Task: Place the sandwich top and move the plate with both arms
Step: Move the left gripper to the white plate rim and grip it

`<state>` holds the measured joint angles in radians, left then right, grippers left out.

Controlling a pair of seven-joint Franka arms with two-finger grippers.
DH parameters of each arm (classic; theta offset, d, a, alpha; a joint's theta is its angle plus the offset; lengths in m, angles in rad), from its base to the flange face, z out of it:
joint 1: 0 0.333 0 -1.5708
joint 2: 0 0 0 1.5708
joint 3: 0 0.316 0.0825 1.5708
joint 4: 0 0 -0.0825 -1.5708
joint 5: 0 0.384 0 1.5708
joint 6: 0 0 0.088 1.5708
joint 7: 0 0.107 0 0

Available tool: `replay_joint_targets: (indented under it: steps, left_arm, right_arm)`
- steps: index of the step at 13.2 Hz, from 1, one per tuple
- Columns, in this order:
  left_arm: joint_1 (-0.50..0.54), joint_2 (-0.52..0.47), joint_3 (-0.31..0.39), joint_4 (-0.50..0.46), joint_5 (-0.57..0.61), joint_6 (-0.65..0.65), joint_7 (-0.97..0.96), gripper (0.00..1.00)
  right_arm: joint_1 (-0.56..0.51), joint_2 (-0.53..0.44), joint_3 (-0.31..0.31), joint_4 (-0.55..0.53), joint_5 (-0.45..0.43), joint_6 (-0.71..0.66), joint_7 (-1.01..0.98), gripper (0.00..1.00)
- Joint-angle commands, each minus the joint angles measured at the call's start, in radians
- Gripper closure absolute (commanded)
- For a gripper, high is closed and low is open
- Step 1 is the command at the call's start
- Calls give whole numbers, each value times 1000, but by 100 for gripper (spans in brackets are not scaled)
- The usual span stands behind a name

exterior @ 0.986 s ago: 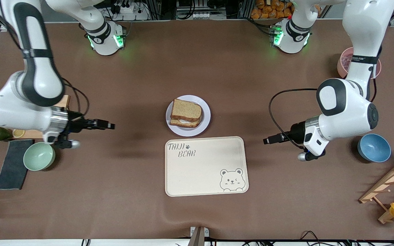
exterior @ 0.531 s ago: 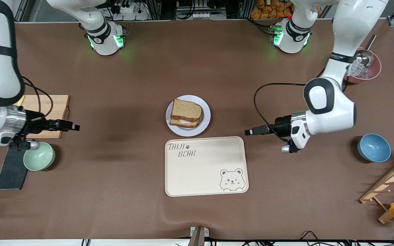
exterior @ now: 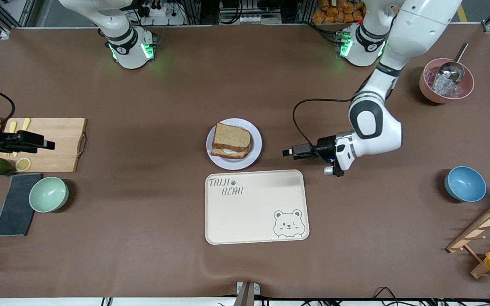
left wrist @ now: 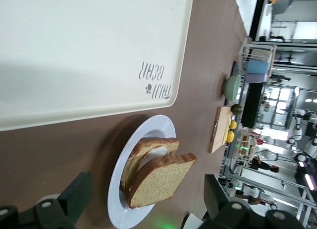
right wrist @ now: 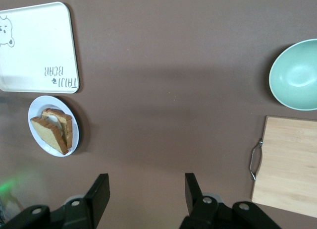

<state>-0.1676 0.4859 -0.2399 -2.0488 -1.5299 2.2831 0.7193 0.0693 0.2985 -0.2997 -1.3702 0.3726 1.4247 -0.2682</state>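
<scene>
Front view takes in the whole brown bench [exterior: 143,221], with both arm bases lit green along its top edge; neither wrist view shows those. The left wrist view alone shows the room past the bench's end: metal racks, a window and lights. The right wrist view looks straight down on bare brown surface, with the cutting board [right wrist: 290,159] and the green bowl [right wrist: 295,74] at one side.

The cream tray [exterior: 255,207] lies nearer to the front camera than the plate [exterior: 255,159], just beside it. The plate sits mid-bench and carries the sandwich. The sandwich top [exterior: 231,137] rests on the lower slice, tilted, its rounded end toward the left arm's end of the bench and its long axis running along the bench; the left wrist view shows white filling between the slices.

The left tool [exterior: 288,152] hovers over bare bench just beside the plate, on the side toward the left arm's end, its fingers [left wrist: 79,193] wide apart and empty. The right tool [exterior: 48,145] hangs over the cutting board, fingers [right wrist: 99,193] apart, holding nothing.
</scene>
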Motion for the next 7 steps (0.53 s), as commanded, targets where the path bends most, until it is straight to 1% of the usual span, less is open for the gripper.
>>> replay_joint_targets:
  steps: [1,2,3,4,5,6,7]
  left_arm:
    - [-30,69,-4,-14,-223,19,239,0]
    - [-32,86,-4,-11,-257,19,287,0]
    - [-38,91,-4,-11,-259,19,293,0]
    - [-39,91,-6,-11,-259,19,295,0]
    - [-46,92,-7,-14,-259,18,295,4]
    - [-47,100,-18,-14,-259,18,298,8]
    - [-46,109,-27,-11,-262,18,310,12]
  right_arm:
    - [-13,22,14,121,-56,-117,55,31]
    - [-10,21,13,146,-82,-151,56,31]
    - [1,13,14,151,-136,-182,61,31]
    - [26,1,20,151,-227,-184,81,29]
    - [61,-13,21,151,-347,-176,87,28]
    - [72,-33,21,142,-400,-153,86,26]
    - [64,-56,21,114,-402,-136,73,25]
